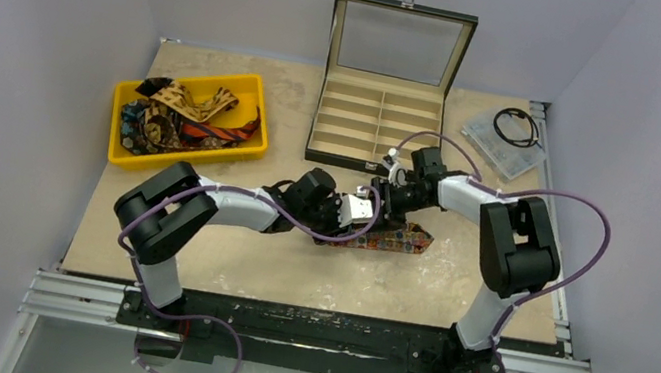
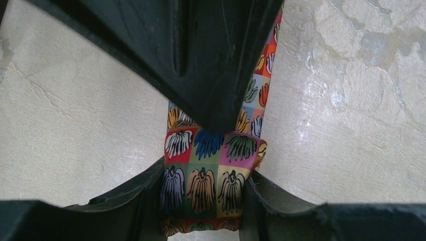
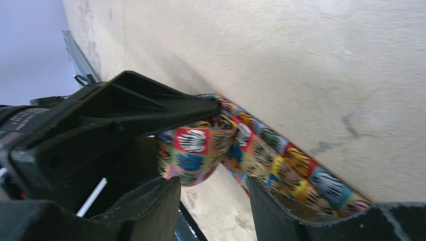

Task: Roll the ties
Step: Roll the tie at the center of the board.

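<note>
While both arms reach over the table (image 1: 193,255), an open case (image 1: 369,165) with divided compartments stands at the back. A yellow bin (image 1: 190,155) at left holds tangled ties (image 1: 181,116). A floral tie (image 1: 398,241) lies mid-table, its folded end pinched by the left gripper (image 2: 203,191). The right gripper (image 3: 216,201) is closing on it.

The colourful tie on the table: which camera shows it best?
Left wrist: the floral tie is close up, its pattern sharp. Right wrist shows it blurrier, at an angle; top external shows only a small, partly hidden strip.
</note>
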